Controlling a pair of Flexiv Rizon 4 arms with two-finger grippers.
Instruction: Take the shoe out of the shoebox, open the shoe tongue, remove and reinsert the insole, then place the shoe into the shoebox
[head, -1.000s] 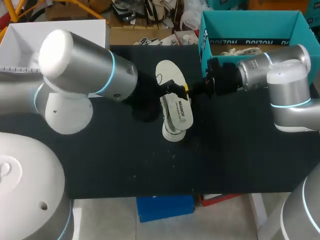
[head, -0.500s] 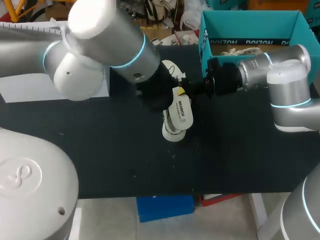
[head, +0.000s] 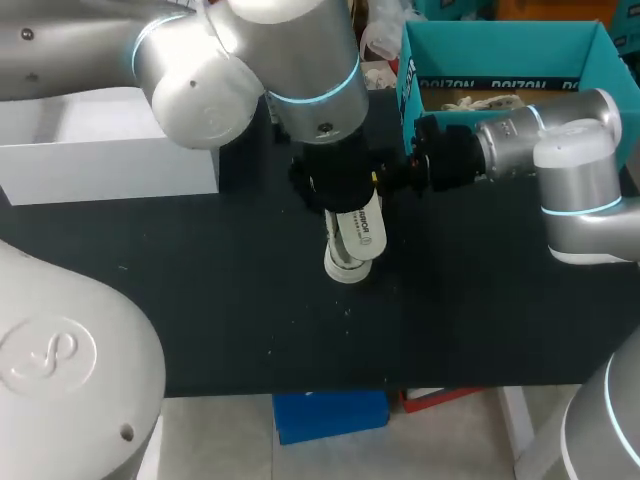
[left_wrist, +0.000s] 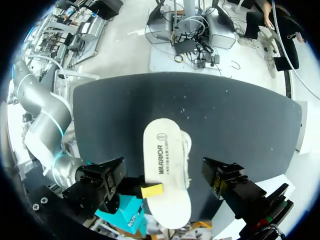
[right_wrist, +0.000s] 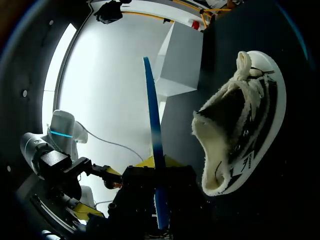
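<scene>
My right gripper (head: 383, 181) is shut on the edge of the white printed insole (head: 365, 226), which hangs flat just above the shoe (head: 343, 264) at the table's middle. In the right wrist view the insole (right_wrist: 152, 145) shows edge-on with a blue underside, pinched between the yellow fingertips (right_wrist: 142, 162). The black shoe (right_wrist: 240, 130) with its fleecy lining stands upright beside it. My left arm (head: 300, 60) reaches over the same spot. Its gripper (left_wrist: 167, 182) hangs open above the insole (left_wrist: 165, 170), one finger on each side, touching nothing.
The teal shoebox (head: 590, 55) stands at the back right, behind my right arm. A white box (head: 110, 150) sits at the back left. The black table (head: 220, 300) runs bare toward the front edge.
My left arm has turned its gripper above the shoe and insole. The right arm, the insole and the shoe have not moved.
</scene>
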